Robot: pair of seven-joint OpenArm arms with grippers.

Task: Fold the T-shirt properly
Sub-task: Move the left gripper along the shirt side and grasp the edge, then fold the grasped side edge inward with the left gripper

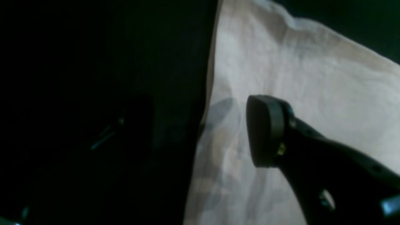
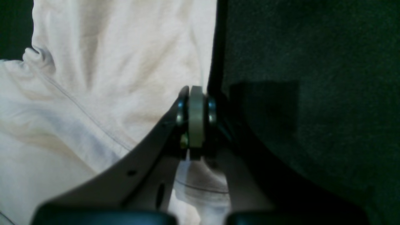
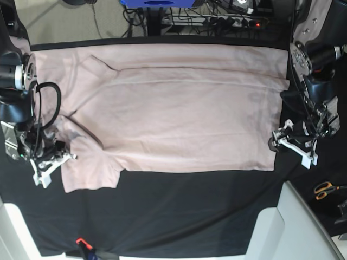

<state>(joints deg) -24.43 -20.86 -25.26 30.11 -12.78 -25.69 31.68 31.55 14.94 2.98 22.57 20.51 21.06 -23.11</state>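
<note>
The pale pink T-shirt (image 3: 179, 108) lies spread flat on the black table cloth (image 3: 179, 211), with a sleeve (image 3: 89, 170) at the lower left of the base view. My left gripper (image 3: 275, 143) hovers open at the shirt's right edge. In the left wrist view one finger (image 1: 265, 131) hangs over the T-shirt (image 1: 312, 93), while the other is lost in the dark past the edge. My right gripper (image 3: 52, 161) is shut beside the sleeve. Its fingertips (image 2: 196, 115) press together at the T-shirt's (image 2: 93, 78) edge. Whether cloth is pinched between them I cannot tell.
Orange-handled scissors (image 3: 325, 189) lie on the black table cloth at the right. A white surface (image 3: 295, 225) fills the lower right corner. Cables and a power strip (image 3: 227, 19) run behind the far edge. A small red and black object (image 3: 82, 245) sits near the front edge.
</note>
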